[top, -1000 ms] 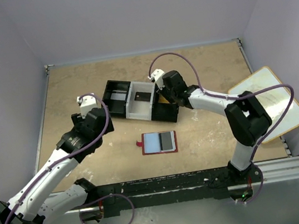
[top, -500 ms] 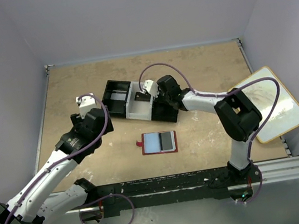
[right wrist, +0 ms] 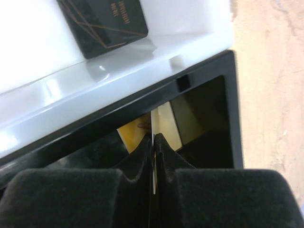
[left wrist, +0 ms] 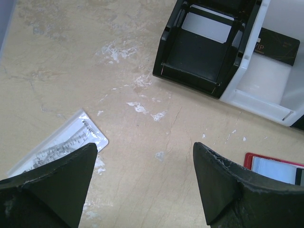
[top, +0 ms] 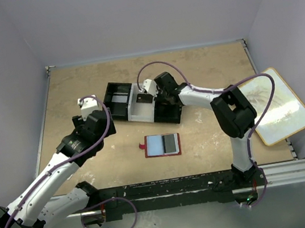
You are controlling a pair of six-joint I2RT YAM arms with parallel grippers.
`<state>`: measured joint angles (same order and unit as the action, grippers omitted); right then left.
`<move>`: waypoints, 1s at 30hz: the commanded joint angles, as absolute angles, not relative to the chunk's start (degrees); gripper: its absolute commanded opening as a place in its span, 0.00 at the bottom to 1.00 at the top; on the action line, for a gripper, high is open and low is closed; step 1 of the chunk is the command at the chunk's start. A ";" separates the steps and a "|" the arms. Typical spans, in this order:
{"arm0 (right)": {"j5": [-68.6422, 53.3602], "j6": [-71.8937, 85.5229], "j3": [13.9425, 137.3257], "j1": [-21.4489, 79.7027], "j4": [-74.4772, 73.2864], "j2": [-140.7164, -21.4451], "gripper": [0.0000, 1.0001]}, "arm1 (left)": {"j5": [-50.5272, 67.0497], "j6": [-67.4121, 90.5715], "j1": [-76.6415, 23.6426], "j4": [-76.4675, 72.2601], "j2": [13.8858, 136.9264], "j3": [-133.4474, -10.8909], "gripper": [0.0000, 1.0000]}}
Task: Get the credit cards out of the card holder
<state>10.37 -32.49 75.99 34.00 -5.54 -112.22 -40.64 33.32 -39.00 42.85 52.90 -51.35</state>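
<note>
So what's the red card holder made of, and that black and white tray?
The card holder looks like soft vinyl or faux leather, maybe: matte red border, rounded corners. The tray looks like hard moulded plastic: smooth, shiny black and white walls that catch the light.

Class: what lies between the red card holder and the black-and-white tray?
Only bare beige tabletop separates the red folding card holder from the black-and-white three-compartment tray, as the top view shows.
</note>
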 commanded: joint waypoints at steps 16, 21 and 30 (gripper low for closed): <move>11.29 -29.20 77.07 33.32 -14.76 -110.66 0.21 | -39.15 31.67 -38.87 40.42 52.02 -51.38 0.79; 12.77 -27.04 76.24 33.27 -14.42 -109.38 0.36 | -38.95 31.64 -38.90 40.18 51.57 -51.24 0.79; 17.96 -26.31 75.04 33.25 -11.09 -108.01 0.37 | -38.74 31.53 -38.90 40.25 52.22 -51.33 0.79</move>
